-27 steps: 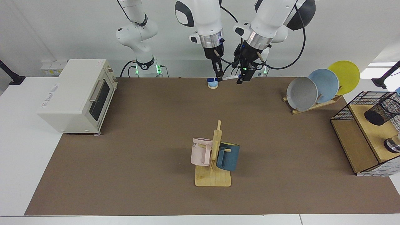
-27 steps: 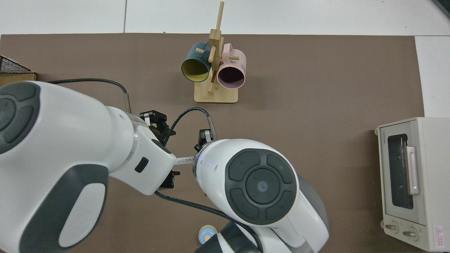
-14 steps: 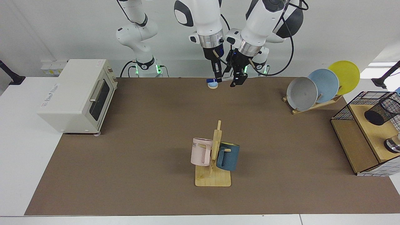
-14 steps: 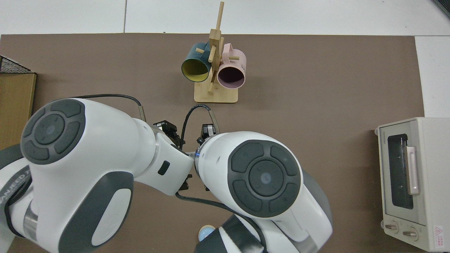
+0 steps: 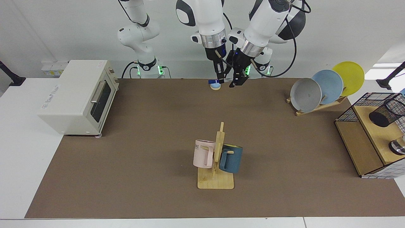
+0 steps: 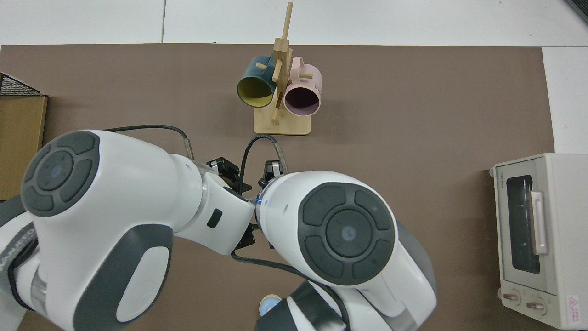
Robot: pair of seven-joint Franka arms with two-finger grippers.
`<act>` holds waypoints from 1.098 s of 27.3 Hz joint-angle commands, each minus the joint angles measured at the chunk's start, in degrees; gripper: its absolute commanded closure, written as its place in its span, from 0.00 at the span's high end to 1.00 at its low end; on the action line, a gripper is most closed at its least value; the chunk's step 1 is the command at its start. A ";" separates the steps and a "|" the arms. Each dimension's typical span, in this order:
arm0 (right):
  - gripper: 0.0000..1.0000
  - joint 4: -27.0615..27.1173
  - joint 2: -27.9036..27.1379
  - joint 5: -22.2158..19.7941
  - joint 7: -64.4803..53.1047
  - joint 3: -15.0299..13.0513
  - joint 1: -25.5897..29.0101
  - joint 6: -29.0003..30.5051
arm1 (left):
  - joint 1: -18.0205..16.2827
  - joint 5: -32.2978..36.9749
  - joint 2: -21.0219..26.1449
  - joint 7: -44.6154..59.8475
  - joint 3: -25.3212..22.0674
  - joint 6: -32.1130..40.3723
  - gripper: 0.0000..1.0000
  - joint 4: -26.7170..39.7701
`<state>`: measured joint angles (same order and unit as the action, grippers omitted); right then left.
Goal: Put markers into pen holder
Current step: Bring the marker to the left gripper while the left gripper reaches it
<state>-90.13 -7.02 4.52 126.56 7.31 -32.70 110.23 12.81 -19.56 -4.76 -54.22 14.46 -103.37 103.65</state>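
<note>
While the two arms are meeting over the brown mat (image 5: 142,142), straight behind the mug rack (image 5: 216,182), the marker (image 5: 211,81) is hanging level high above the mat, only its dark blue end showing beside the right gripper (image 5: 220,79). That gripper is pointing straight down with its fingers drawn in narrowly around the marker. The left gripper (image 5: 236,81) is tilting in just beside it, on the side away from the blue end; whether it is gripping anything cannot be told. A small round blue dish (image 5: 215,86) is sitting on the mat well behind the marker, nearer the mat's far edge.

From above, both arms are covering the marker, and the mat between them and the mug rack is lying open.

The pen holder (image 5: 386,113) is leaning on a wooden shelf inside the wire basket (image 5: 349,111), well off to the mug rack's side at the mat's edge, far from both grippers; its contents are not showing. A pink mug (image 5: 203,153) and a blue mug (image 5: 231,158) are hanging on the rack. A toaster oven (image 5: 79,95) is standing at the opposite edge.
</note>
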 commanded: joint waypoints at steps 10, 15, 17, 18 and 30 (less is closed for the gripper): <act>0.00 2.15 -1.42 -1.26 2.37 0.51 -0.08 -1.78 | 0.99 -1.80 -1.65 -4.14 -1.19 -3.24 0.39 1.82; 0.00 2.06 -1.42 -1.35 2.28 0.51 -0.08 -1.78 | 0.38 -1.71 -1.65 -4.31 -1.19 -3.33 0.00 1.90; 0.00 2.06 -1.42 -1.35 2.28 0.51 -0.08 -1.69 | 0.03 -1.71 -1.65 -4.23 -1.19 -3.33 0.00 1.82; 0.00 2.06 -1.42 -1.35 2.28 0.51 -0.08 -1.69 | -0.06 -1.71 -1.74 -4.23 -1.19 -3.33 0.00 1.90; 0.00 1.97 -1.42 -1.62 1.76 0.51 0.27 -1.69 | -0.77 -1.28 -1.74 -2.82 -1.19 -3.33 0.00 1.64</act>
<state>-89.14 -8.01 4.29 126.59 7.65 -32.82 109.92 12.69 -20.49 -4.87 -58.57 13.86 -105.29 103.70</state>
